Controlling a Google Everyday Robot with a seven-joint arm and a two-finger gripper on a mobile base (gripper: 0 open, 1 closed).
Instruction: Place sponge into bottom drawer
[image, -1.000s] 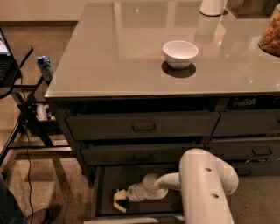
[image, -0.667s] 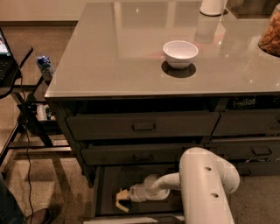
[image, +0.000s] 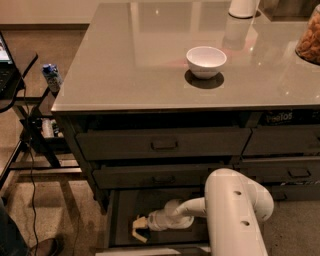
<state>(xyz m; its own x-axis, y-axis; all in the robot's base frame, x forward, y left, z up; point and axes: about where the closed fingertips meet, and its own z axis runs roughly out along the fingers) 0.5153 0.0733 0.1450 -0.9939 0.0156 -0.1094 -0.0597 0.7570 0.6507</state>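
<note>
- Gripper (image: 140, 229) is down inside the open bottom drawer (image: 129, 206), at its left part, low near the floor.
- Grip state: cannot tell, since the yellow fingers are small in view.
- Sponge (image: 136, 223): the dark piece between the gripper's yellow fingers, inside the drawer. Green top is not made out, and touching or apart is unclear.
- White arm (image: 235, 210) has a smooth rounded shell. It covers the drawer's right half and is cut off at the bottom edge.
- Drawer interior is dark and flat; its pale front rim is only partly in view.
- Two shallower drawers above it are closed, dark metal with recessed handles (image: 164, 145).
- Countertop (image: 140, 60) is grey and glossy.
- White bowl (image: 206, 61) is round and stands upright on the top.
- White cylinder (image: 243, 7) and snack jar (image: 309, 42) are cut off by the frame.
- Laptop (image: 6, 62) at the left edge is mostly out of view.
- A small blue-white carton (image: 51, 77) is left of the cabinet.
</note>
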